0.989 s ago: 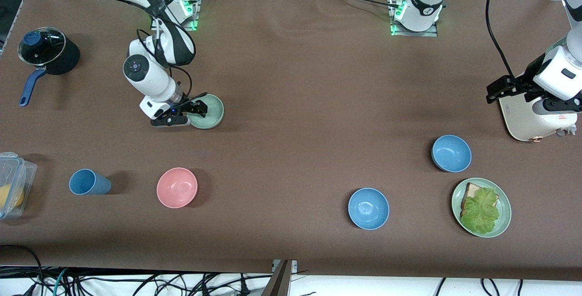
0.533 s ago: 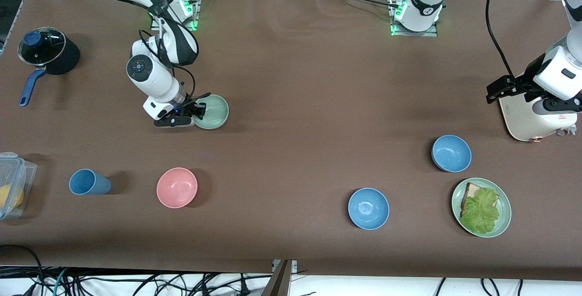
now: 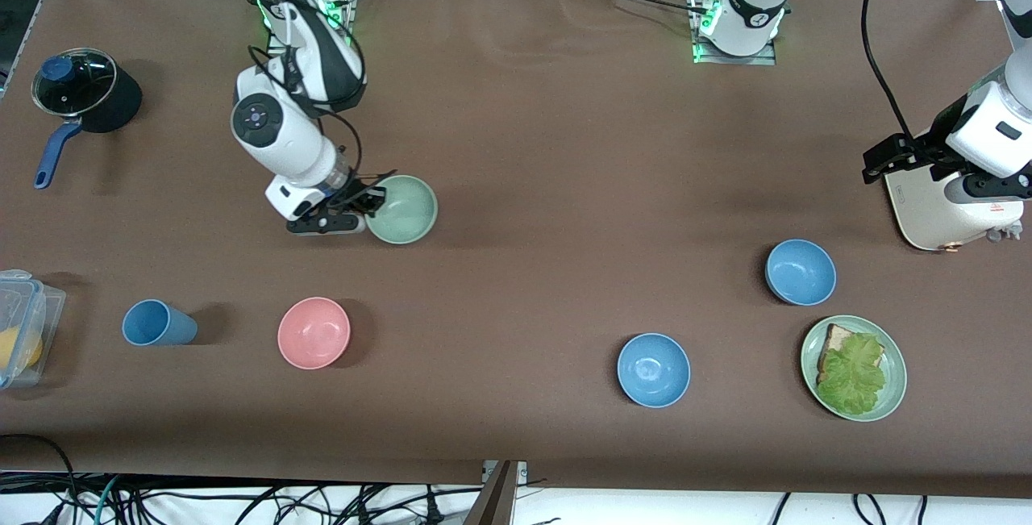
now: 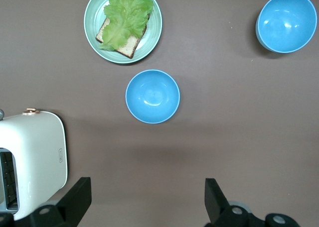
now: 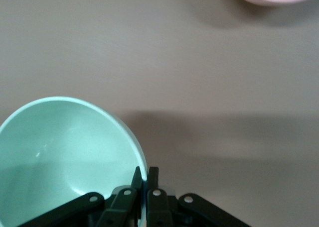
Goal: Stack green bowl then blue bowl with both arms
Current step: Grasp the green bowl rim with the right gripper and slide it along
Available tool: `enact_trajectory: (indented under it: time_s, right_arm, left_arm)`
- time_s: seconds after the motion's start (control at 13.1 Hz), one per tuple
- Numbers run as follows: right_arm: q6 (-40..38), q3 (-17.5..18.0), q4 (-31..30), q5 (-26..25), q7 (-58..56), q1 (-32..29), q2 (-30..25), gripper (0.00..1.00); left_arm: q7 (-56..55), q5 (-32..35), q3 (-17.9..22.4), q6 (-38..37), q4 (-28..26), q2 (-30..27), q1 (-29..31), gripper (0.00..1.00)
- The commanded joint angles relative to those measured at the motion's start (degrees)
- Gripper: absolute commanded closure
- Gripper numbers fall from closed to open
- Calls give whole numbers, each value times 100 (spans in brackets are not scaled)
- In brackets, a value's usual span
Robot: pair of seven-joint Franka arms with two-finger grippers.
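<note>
Right gripper [image 3: 369, 204] is clamped on the rim of the green bowl [image 3: 402, 209], one finger inside the wall and one outside, as my right wrist view shows with the two pads pinched tight on the thin edge [image 5: 144, 179]. I judge the bowl lifted clear of the table [image 3: 532, 146], since a soft shadow sits apart from it in that wrist view. Step in hand, as I read it: carry the bowl toward the stacking spot. To do it well I want the carry level and slow, because a rim pinch gives little hold against swing and the bowl could pivot or slip out; set-down should be flat, with the release only once the base is seated. Bowl itself: small, round, pale mint, smooth and plain inside, empty, hanging off the gripper over the right arm's end of the table. A pink bowl [image 3: 314, 332] lies nearer the front camera than that spot, with a blue cup [image 3: 157, 323] beside it. Two blue bowls [image 3: 654, 369] [image 3: 800, 271] sit well apart from the green one, toward the left arm's end, near a green plate [image 3: 893, 396] with bread and lettuce. Left gripper [image 4: 147, 199] waits with jaws wide, holding nothing, over bare cloth beside a white toaster [image 3: 927, 218].
</note>
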Motion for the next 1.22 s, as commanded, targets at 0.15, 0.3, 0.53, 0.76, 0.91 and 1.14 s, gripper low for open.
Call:
enact_trajectory:
  time_s: [0.15,0.3,0.53,0.76,0.91,1.14]
  right_arm:
    - [-125,-61,2261,-388,2022,1364,1779,100]
    - [-133,-79,3000,-933,2892,1769,2368,100]
    - [15,-325,3372,-1471,3677,2340,2835,100]
    - [605,-642,3617,-1472,4161,2772,3222,100]
    - [605,-755,3662,-1480,4267,2904,3267,89]
    - [579,-852,3671,-1472,4293,2975,3162,0]
  left_arm:
    - [81,-104,20,-90,148,46,21,0]
    - [98,-104,28,-81,165,55,21,0]
    - [89,-113,20,-73,288,90,21,0]
    - [90,-130,46,-107,376,325,47,0]
    - [142,-122,37,-187,315,571,91,0]
    - [186,-130,55,-135,323,994,204,0]
